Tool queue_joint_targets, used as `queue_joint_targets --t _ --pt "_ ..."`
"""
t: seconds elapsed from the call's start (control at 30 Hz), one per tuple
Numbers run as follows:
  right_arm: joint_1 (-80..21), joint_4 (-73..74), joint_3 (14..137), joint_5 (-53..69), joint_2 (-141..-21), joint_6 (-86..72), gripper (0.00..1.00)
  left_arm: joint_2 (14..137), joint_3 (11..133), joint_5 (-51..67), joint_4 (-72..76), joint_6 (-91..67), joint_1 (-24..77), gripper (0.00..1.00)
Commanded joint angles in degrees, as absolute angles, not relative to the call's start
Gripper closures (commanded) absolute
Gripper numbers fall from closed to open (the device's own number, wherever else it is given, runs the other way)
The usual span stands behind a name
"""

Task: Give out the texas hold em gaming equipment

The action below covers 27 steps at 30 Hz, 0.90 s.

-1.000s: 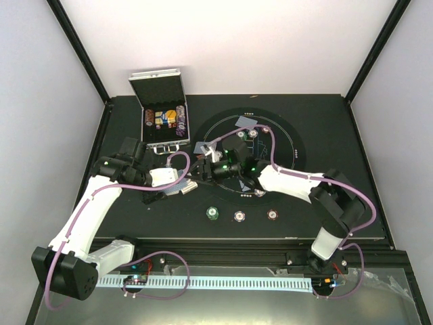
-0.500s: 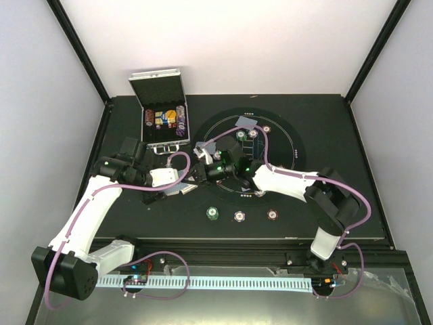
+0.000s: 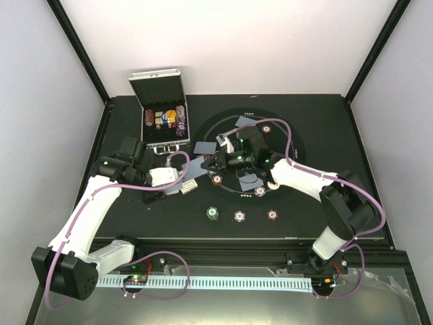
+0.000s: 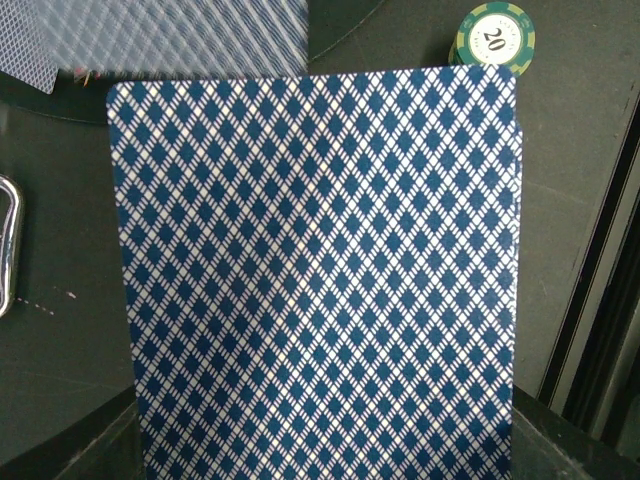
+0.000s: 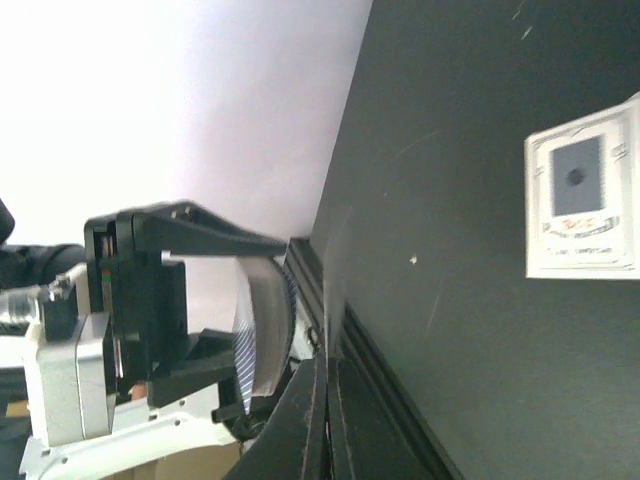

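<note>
- The black table [image 3: 338,122] shows bare surface right of the mat and along its far edge. Walls close in its left, far and right sides.
- The round black mat [image 3: 223,122] sits mid-table, its left rim near the case.
- The silver case [image 3: 161,115] stands open at the far-left corner, lid raised.
- The left gripper [image 3: 185,185], just off the mat's left rim, is clamped on a deck of playing cards [image 4: 320,280].
- The right gripper [image 3: 212,162] hangs over the mat's left part, jaws pressed together.
- A blue-grey card [image 3: 195,166] lies at its tips, towards the deck; I cannot tell whether it is pinched.
- A green chip [image 3: 213,212], white chip [image 3: 239,216] and brown-red chip [image 3: 272,214] sit in a spaced row between the mat and the near edge.
</note>
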State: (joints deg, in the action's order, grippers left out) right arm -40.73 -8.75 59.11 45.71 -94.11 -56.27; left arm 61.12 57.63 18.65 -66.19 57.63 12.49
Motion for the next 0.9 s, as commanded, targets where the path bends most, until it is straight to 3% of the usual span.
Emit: queue_joint_targets --t 0.0,0.2,0.4,0.67,0.87 --pt "-34.8 -6.5 59.7 47.8 -91.8 -53.9 0.99 60.5 59.9 19.2 -66.8 57.6 12.5 0.98" --pt "-22.8 5.4 70.4 47.5 -98.7 -45.4 0.99 60.4 59.9 19.4 -66.9 57.4 12.6 0.98" --pt "-14.4 18.6 90.9 42.1 -115.4 -38.9 0.99 60.2 59.9 19.0 -67.2 57.3 12.6 0.98" --pt "-11.4 27.6 115.5 33.7 -135.3 -38.0 0.99 60.3 59.7 19.3 -67.4 56.4 12.7 0.98" --pt "-11.2 28.7 120.9 29.8 -140.7 -37.6 0.99 60.1 58.8 19.1 -67.2 56.4 12.6 0.98"
